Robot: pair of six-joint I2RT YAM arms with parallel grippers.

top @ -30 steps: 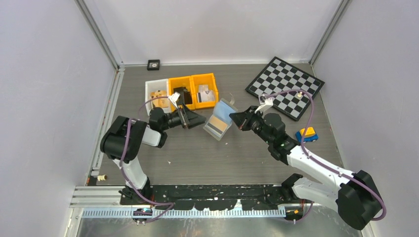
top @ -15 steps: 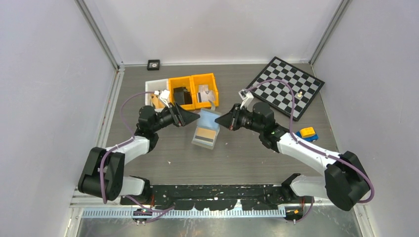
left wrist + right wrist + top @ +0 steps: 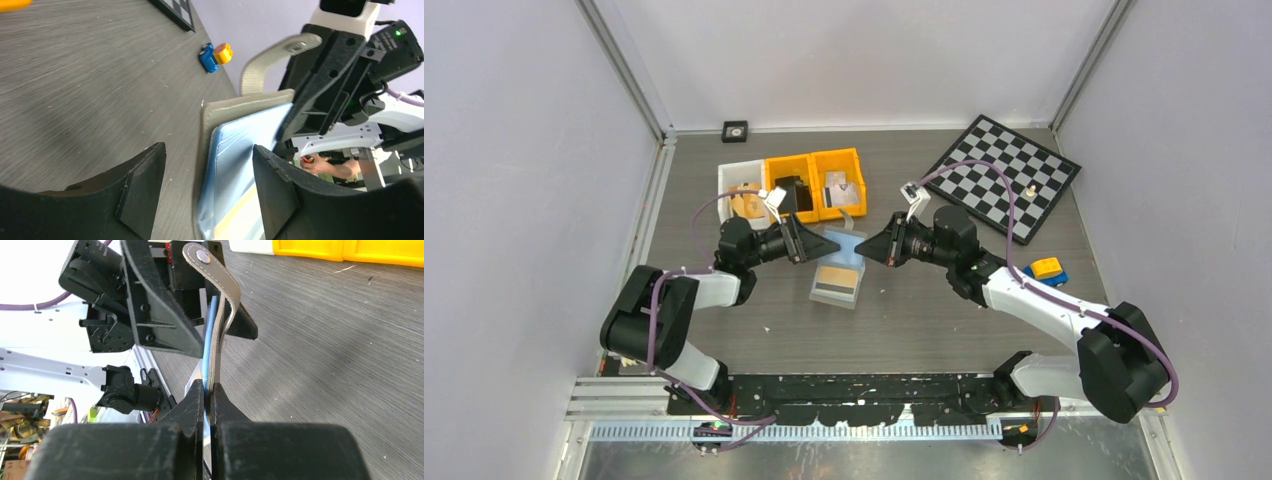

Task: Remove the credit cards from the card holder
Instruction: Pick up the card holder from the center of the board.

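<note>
The card holder [image 3: 831, 296] is a grey case with a strap tab, held up off the table between both arms. My right gripper [image 3: 873, 250] is shut on its edge, pinching the holder [image 3: 218, 347] and the pale blue card [image 3: 209, 330] together. The pale blue card [image 3: 851, 246] and the tan-brown card [image 3: 838, 278] show on the holder's open face. My left gripper [image 3: 831, 243] is open. In the left wrist view its jaws [image 3: 205, 155] stand either side of the holder's edge [image 3: 207, 125] and the blue card [image 3: 240, 145], with a gap on the left side only.
Two orange bins [image 3: 815, 165] and a white bin [image 3: 726, 186] with small parts stand behind the left gripper. A chessboard [image 3: 1002, 172] lies at the back right. A blue and yellow toy car [image 3: 1046, 270] sits at the right. A small black square [image 3: 735, 130] lies by the back wall.
My right gripper has carried the card holder left toward the table's middle. My left gripper has barely moved, and its open jaws now straddle the holder's edge.
</note>
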